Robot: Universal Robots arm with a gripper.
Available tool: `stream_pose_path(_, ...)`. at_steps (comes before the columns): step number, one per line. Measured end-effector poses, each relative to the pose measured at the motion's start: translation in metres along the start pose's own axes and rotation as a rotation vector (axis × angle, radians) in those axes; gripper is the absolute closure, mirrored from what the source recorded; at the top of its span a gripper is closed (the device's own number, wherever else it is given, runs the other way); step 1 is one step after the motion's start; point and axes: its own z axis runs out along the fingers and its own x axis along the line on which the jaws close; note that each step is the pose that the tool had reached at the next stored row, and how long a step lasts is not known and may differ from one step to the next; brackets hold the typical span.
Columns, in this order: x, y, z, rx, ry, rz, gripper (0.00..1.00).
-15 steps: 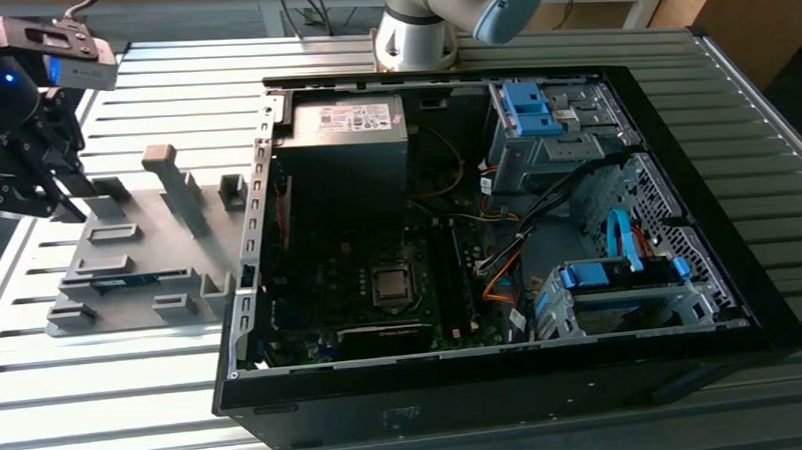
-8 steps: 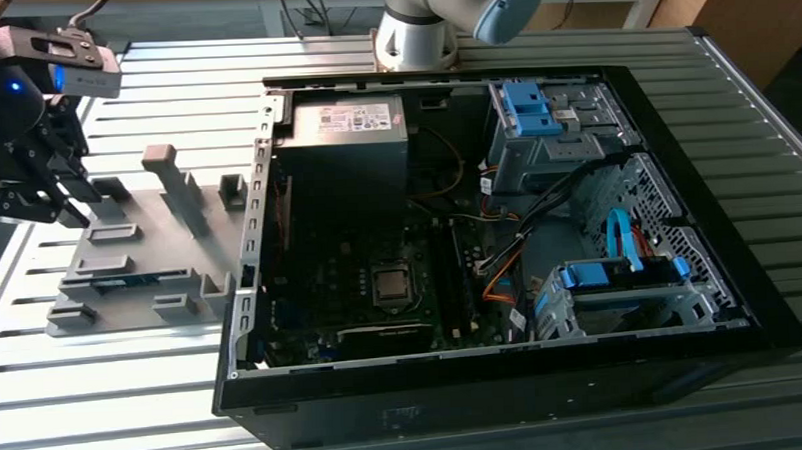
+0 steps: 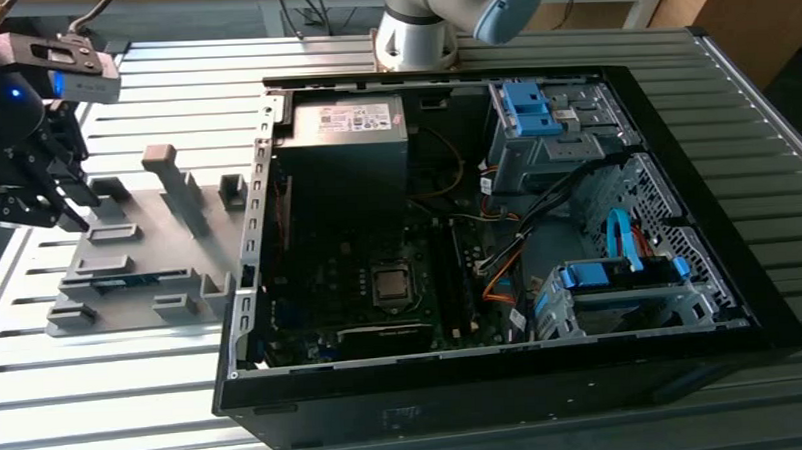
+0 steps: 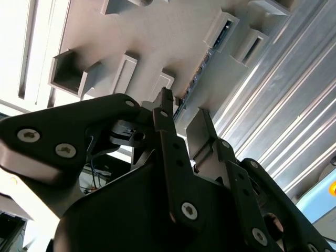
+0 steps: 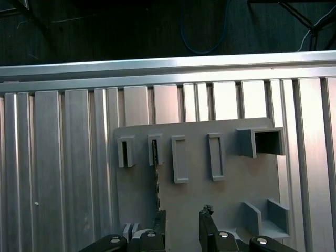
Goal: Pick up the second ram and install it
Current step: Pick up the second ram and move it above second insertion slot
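Item 1: gripper (image 3: 40, 208), recorded in the exterior view above the 10 o'clock corner of the grey holder tray (image 3: 135, 256). Its 2 fingers (image 5: 206, 223) were spread apart and nothing was held.

Item 2: second ram (image 3: 123, 282), seated on edge in a tray slot toward 7 o'clock.

The tray was set at 9 o'clock from the open computer case (image 3: 447, 388) on the slatted table (image 3: 114, 395).

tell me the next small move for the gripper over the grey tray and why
Probably a small sideways shift before lowering. In the first wrist view the open gripper hovers above the grey tray, and the second ram lines up with one finger rather than the gap between them.
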Motion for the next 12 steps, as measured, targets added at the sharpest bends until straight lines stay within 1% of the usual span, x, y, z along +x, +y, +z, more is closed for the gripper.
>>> stream_pose_path(7,0.0026,0.0011,0.0044,0.0,0.0001,-0.001,0.62)
stream_pose_path(12,0.0037,0.0013,0.0091,-0.0005,0.0002,-0.016,0.62)
